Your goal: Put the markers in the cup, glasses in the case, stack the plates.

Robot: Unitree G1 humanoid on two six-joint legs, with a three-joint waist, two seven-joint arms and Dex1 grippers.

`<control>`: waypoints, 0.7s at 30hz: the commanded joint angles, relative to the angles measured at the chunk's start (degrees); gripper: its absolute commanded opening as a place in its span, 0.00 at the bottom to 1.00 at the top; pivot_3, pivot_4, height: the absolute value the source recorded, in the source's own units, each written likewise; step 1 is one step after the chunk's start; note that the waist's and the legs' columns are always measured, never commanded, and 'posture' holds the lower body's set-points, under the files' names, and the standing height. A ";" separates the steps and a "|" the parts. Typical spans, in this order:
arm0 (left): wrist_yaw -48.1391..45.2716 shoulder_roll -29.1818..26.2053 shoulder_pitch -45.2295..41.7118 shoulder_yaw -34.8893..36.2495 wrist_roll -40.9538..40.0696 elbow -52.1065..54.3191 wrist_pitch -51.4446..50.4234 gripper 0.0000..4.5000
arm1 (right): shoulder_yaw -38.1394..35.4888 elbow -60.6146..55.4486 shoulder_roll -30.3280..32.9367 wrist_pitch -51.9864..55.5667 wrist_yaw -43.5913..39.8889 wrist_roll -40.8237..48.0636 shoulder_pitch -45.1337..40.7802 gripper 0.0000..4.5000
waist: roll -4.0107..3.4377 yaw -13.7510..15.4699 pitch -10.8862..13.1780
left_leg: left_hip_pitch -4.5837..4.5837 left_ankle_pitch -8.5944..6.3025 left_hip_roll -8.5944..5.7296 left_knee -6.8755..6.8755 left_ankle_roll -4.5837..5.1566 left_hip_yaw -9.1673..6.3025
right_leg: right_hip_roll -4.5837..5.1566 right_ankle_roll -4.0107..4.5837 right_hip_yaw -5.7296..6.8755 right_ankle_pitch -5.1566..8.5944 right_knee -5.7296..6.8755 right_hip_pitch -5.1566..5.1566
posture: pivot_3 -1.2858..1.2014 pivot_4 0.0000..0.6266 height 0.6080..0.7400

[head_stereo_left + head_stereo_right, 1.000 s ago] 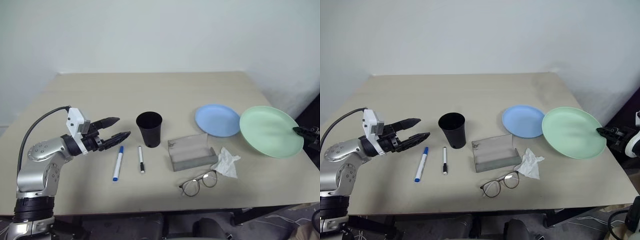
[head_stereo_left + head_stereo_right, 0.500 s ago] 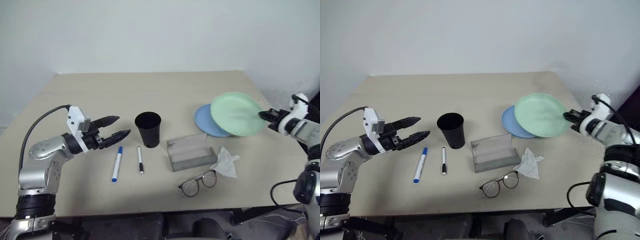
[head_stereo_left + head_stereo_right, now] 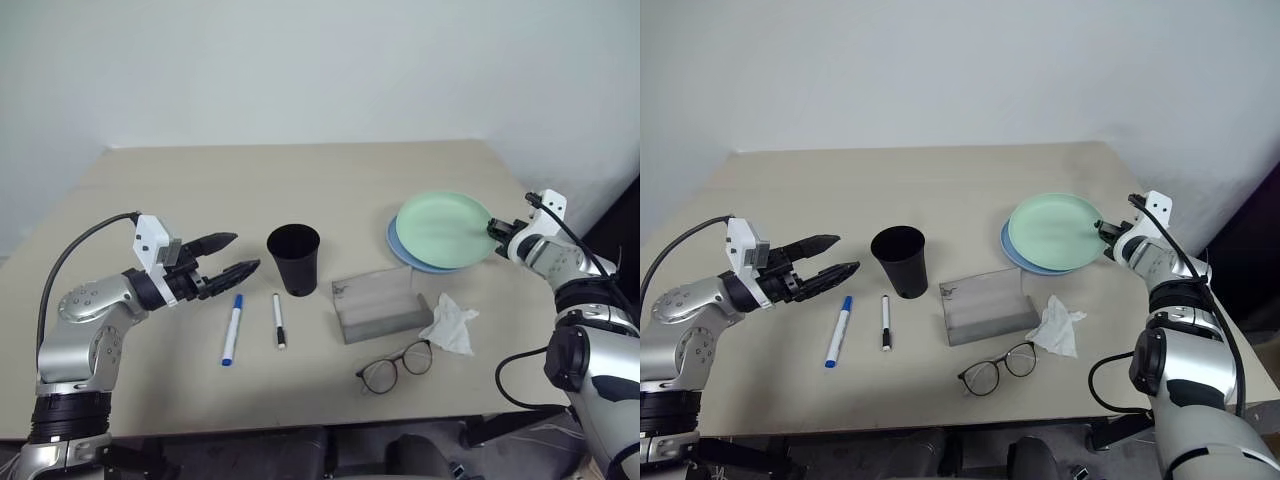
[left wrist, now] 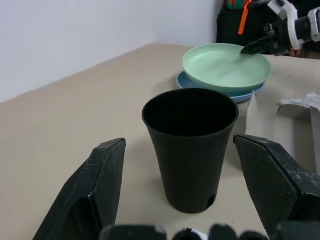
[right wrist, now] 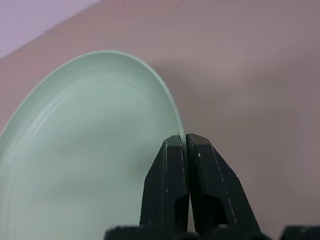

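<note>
The right gripper (image 3: 492, 228) is pinching the green plate (image 3: 443, 228) by its rim, over the blue plate (image 3: 410, 257); the left gripper (image 3: 238, 255) is hovering spread apart beside the cup (image 3: 293, 258).

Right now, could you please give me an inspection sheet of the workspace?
Surface: beige table, dry and unmarked.
Job's things: green plate over blue plate; black cup upright; blue-capped marker and black-capped marker lying flat; glasses beside the open grey case.
Clutter: crumpled tissue.
Grippers: left gripper open, apart from the cup; right gripper shut on the green plate's rim.
Cables: black cable on the left arm.
Surroundings: plain white wall.
</note>
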State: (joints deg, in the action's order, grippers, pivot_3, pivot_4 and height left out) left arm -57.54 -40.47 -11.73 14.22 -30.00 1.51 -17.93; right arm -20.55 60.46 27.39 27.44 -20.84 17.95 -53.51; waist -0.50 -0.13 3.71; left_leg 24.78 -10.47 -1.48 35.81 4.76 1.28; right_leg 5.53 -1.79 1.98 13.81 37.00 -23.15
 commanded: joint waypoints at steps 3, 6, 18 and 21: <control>0.24 -0.68 -0.75 1.29 -0.38 1.35 0.62 0.81 | 0.01 -0.38 -1.19 -1.78 1.26 -0.12 -2.20 0.01 | 0.00 0.02 0.00 | 0.00 0.01 0.02 0.01 0.02 0.00 | -0.15 0.02 -0.15 -0.07 0.00 -0.04 | 0.52 0.00 0.97; 0.23 -0.65 -1.00 1.13 -0.24 1.14 0.69 0.81 | 0.01 -0.40 -1.73 -1.85 1.44 -0.03 -2.33 0.01 | -0.01 0.02 0.00 | 0.00 0.02 0.02 0.03 0.02 0.00 | -0.30 0.05 -0.32 -0.14 -0.01 -0.10 | 0.52 0.00 0.97; 0.23 -0.51 -1.55 0.78 0.05 0.67 0.92 0.81 | 0.34 -1.00 -2.30 -1.76 0.90 0.21 -2.51 0.30 | -0.01 -0.08 0.00 | -0.14 0.02 0.02 0.05 0.02 0.05 | -0.70 0.18 -1.01 -0.46 -0.02 -0.31 | 0.52 0.00 0.97; 0.25 -0.45 -1.61 0.70 0.13 0.61 0.98 0.81 | 0.46 -1.38 -2.40 -1.16 0.29 0.37 -2.50 0.56 | -0.01 -0.08 -0.01 | -0.15 0.02 0.02 0.05 0.01 0.05 | -0.68 0.21 -1.04 -0.50 -0.02 -0.33 | 0.52 0.00 0.97</control>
State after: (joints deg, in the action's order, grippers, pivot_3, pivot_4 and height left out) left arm -57.52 -40.47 -11.87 14.28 -29.95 1.48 -17.92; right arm -20.17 61.35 24.89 26.33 -20.13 17.96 -53.52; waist -0.51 -0.20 3.70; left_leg 24.62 -10.46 -1.46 35.86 4.78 1.33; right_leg 4.85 -1.57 0.93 13.30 36.98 -23.48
